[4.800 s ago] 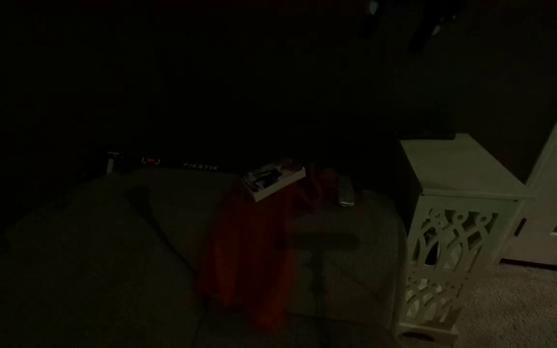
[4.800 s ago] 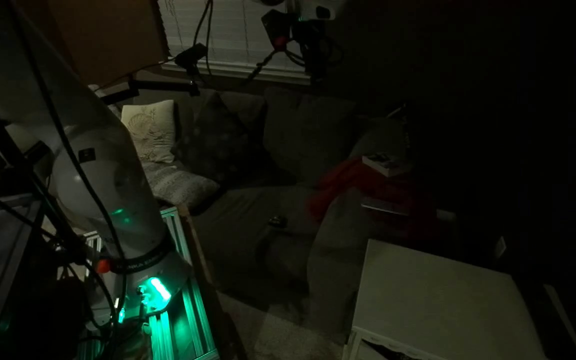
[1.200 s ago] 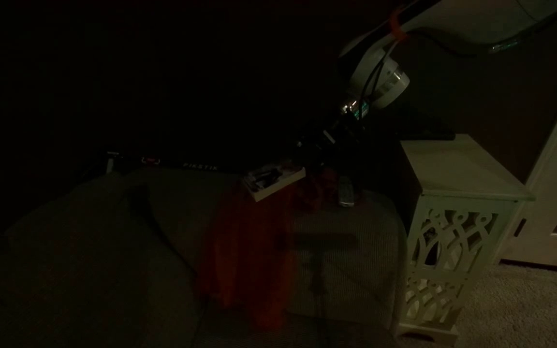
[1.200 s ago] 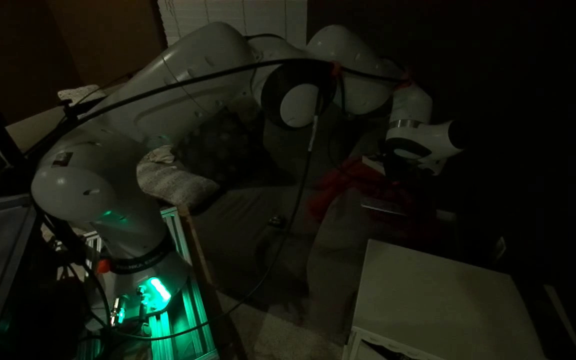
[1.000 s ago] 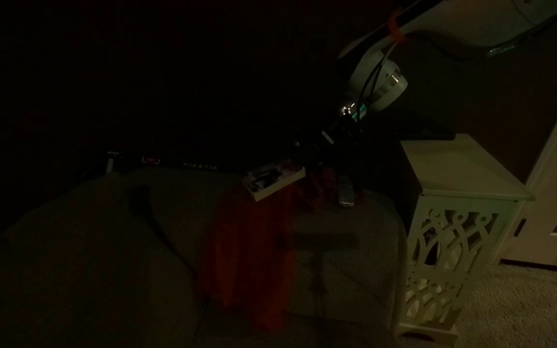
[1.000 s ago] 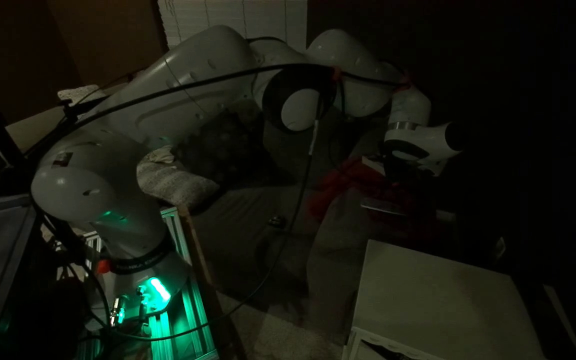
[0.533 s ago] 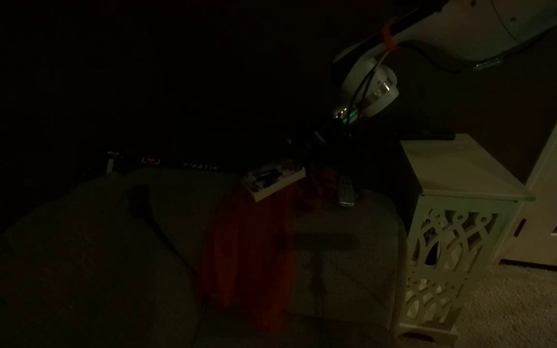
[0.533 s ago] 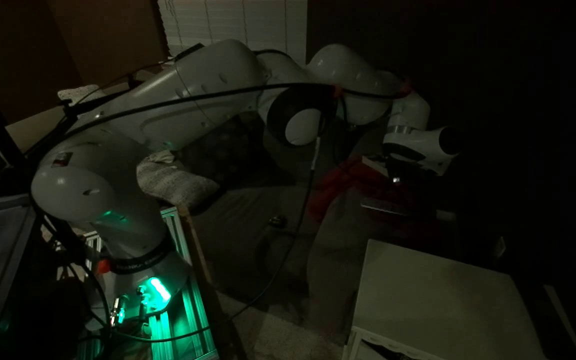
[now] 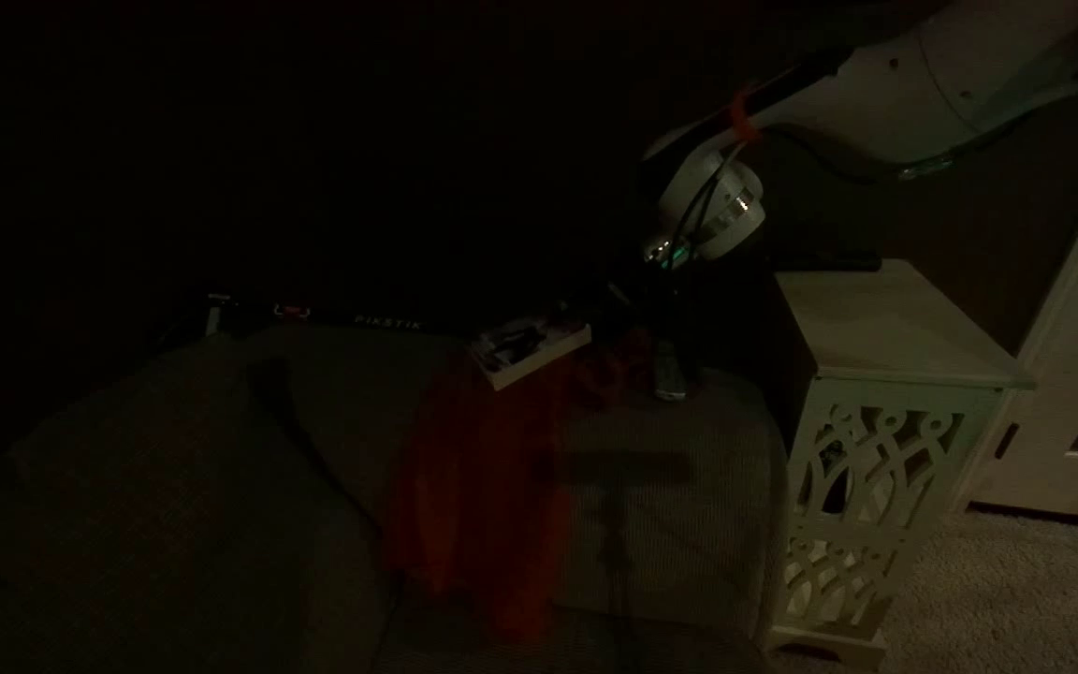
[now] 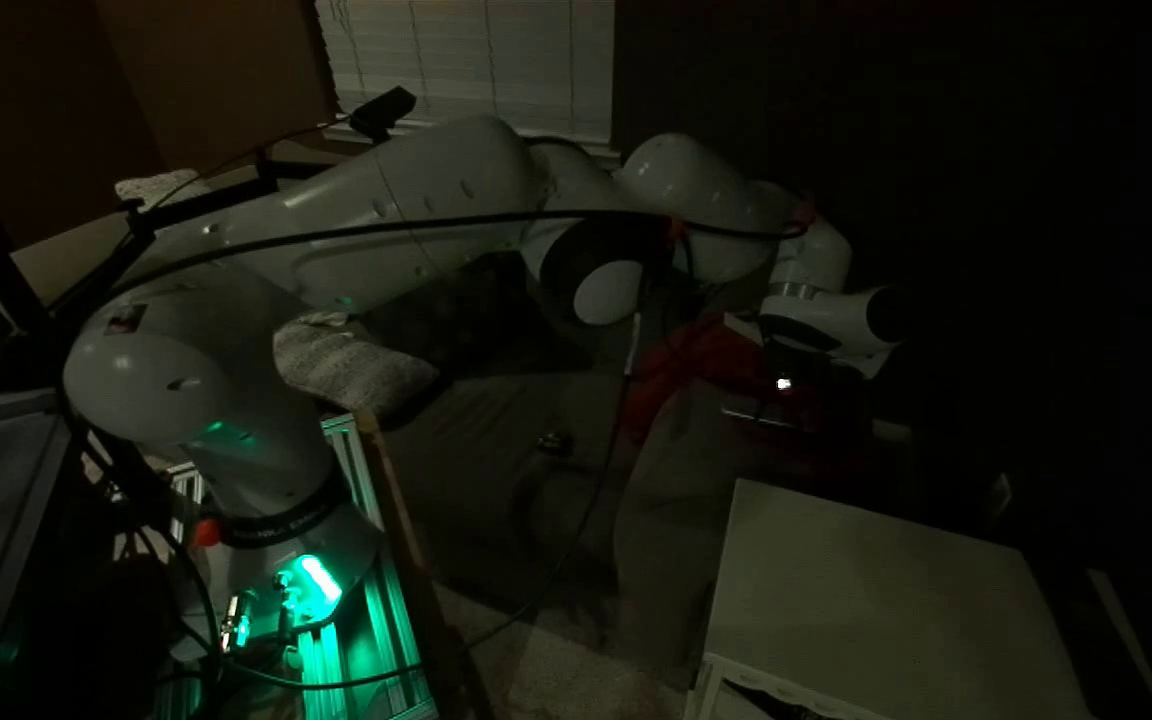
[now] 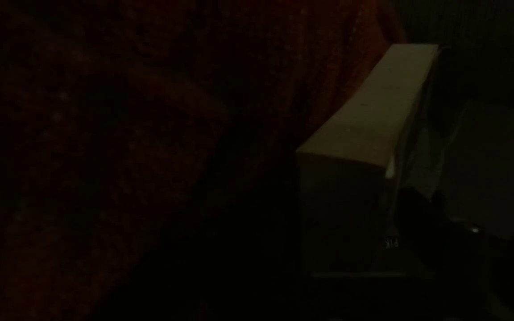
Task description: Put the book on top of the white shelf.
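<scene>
The book (image 9: 539,356) lies on the red cloth (image 9: 473,505) over the sofa arm; it has a dark-marked cover and pale page edges. It is partly covered by my arm in an exterior view (image 10: 742,325). In the wrist view the book's pale page edge (image 11: 373,111) shows at right of centre. My gripper (image 9: 595,309) is low at the book's far right corner. In the wrist view a dark finger stands right of the book; the opposite finger is lost in darkness. The book looks between the jaws, not visibly clamped. The white shelf (image 9: 904,328) stands right of the sofa, also in an exterior view (image 10: 866,600).
A remote (image 9: 670,374) lies beside the book on the sofa arm. A black pole marked PIKSTIK (image 9: 389,322) lies behind. A dark flat object (image 9: 829,260) is at the shelf top's back edge. A small dark object (image 10: 554,442) lies on the sofa seat.
My arm has come in over the sofa arm and, in the last second, moved lower toward the book. In the oldest frames the fingers were high and apart. The book and shelf have not moved.
</scene>
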`<action>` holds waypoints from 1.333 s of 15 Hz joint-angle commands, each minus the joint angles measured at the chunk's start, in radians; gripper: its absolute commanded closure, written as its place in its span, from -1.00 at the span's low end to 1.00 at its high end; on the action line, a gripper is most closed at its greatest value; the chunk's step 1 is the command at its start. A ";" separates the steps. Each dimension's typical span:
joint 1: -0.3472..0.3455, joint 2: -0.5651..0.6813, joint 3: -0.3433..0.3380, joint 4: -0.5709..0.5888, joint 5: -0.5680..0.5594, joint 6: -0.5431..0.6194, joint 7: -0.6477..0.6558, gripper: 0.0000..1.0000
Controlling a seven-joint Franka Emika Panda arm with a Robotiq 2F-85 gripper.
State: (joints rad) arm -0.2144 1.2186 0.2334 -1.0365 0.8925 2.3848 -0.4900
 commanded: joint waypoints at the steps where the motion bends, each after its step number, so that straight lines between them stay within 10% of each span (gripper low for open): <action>1: 0.010 0.051 0.002 0.076 -0.029 -0.019 0.040 -0.18; 7: 0.006 0.045 0.004 0.094 -0.026 -0.033 0.053 0.64; 20: -0.065 -0.152 0.052 -0.016 0.015 -0.242 -0.020 0.84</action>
State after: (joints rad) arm -0.2428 1.1594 0.2514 -0.9821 0.8925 2.2255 -0.4784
